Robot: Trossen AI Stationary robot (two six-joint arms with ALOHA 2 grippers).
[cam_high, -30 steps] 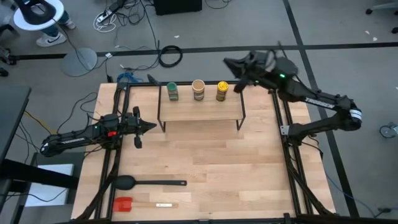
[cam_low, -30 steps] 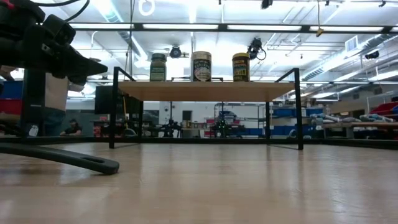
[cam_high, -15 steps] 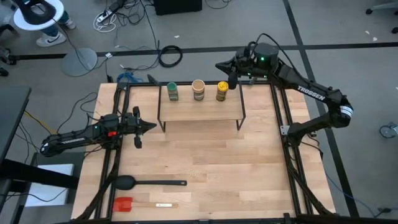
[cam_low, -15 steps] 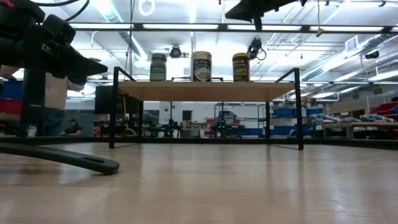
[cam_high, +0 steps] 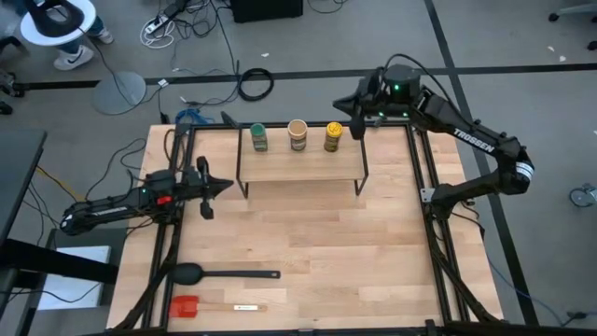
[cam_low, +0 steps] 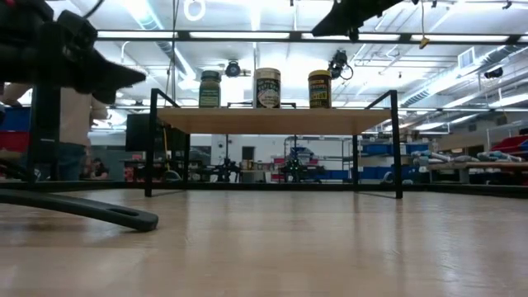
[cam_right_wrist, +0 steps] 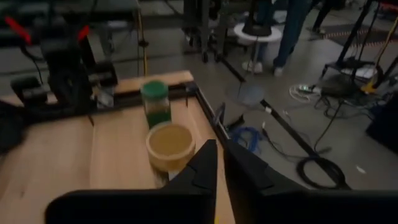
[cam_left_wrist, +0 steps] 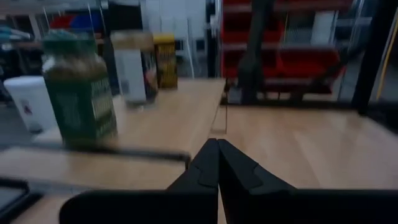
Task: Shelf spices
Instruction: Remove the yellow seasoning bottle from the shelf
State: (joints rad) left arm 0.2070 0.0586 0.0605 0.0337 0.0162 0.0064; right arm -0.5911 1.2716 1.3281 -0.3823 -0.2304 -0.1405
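Observation:
Three spice jars stand on their bases in a row on the shelf [cam_high: 300, 163] at the table's far side: green-lidded [cam_high: 258, 136], tan-topped [cam_high: 298, 133], yellow-lidded [cam_high: 333, 136]. The low view shows the jars [cam_low: 266, 87] upright on the light-wood board [cam_low: 272, 120]. My right gripper [cam_high: 341, 105] hangs shut above the shelf's right end, just up and right of the yellow jar, touching nothing. Its wrist view looks past the tan jar [cam_right_wrist: 170, 144] and the green jar [cam_right_wrist: 157, 102]. My left gripper [cam_high: 229, 185] waits shut left of the shelf, pointing at it.
A black spoon [cam_high: 224, 273] and a red spatula [cam_high: 201, 305] lie near the table's near left corner. The table's middle and right hold nothing else. The shelf's thin black legs [cam_low: 397, 144] stand at its corners. Cables lie on the floor beyond the far edge.
My right gripper has come down and turned, staying above the shelf's right end near the yellow jar. My left gripper has risen slightly. The jars have not moved.

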